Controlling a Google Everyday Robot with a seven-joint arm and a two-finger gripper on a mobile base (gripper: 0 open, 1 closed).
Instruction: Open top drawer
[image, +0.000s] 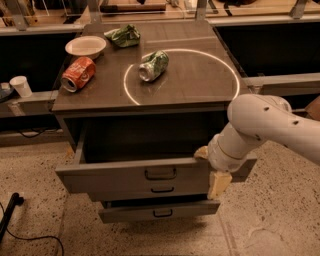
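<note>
The top drawer (120, 179) of the grey cabinet stands pulled well out, its plain dark interior (145, 137) showing. A small dark handle (160, 173) sits at the middle of its front panel. My gripper (210, 169) is at the right part of that panel. One cream finger (201, 152) is behind the panel's top edge and the other (218, 184) is in front of it, and it is open. My white arm (265, 125) reaches in from the right.
The middle drawer (162, 190) and bottom drawer (159, 212) sit under the open one, slightly out. On the cabinet top lie a red can (78, 74), a crushed green can (153, 65), a white bowl (85, 47) and a green bag (124, 36). A white cup (20, 86) stands at the left. A cable (10, 220) lies on the floor.
</note>
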